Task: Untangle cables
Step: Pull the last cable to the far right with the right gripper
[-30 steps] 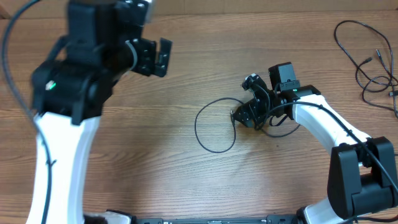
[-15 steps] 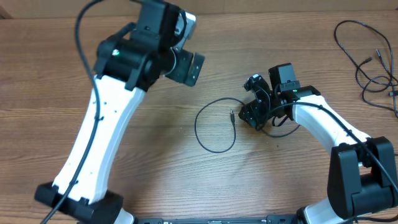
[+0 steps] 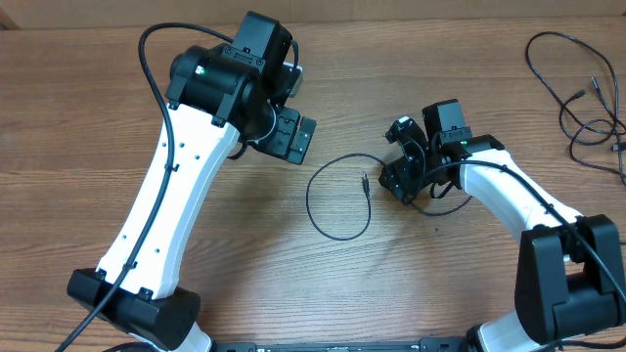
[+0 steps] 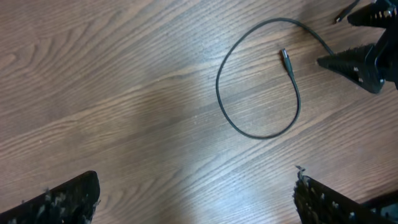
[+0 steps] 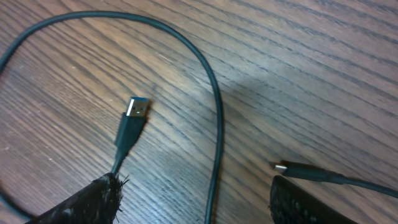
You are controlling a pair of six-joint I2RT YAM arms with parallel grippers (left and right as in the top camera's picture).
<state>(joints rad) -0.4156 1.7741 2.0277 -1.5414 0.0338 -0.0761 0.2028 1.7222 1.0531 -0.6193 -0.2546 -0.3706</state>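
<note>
**Untangle cables, approach step.** A looped cable [image 3: 339,238] is lying flat near the middle of the table [image 3: 469,59], with its USB plug [image 5: 134,117] resting inside the loop, clear of the strand around it. The right gripper [image 3: 398,181] is sitting low at the loop's right side with its jaws spread. In the right wrist view one strand of the loop is running between them unpinched. The plug's own cord is passing under or against one finger [image 5: 87,205]; which cannot be told. The same cable's other, slim plug [image 5: 298,169] is lying just beside the other finger. The left gripper [image 3: 291,137] is hovering above and to the left of the loop, its jaws wide apart and gripping nothing. More loose cables [image 3: 581,95] are lying well apart at the table's far right edge. The likely next move is for the right jaws to close on the strand between them while the left gripper descends onto the loop's free side, the pull kept gentle so that no plug snags.
</note>
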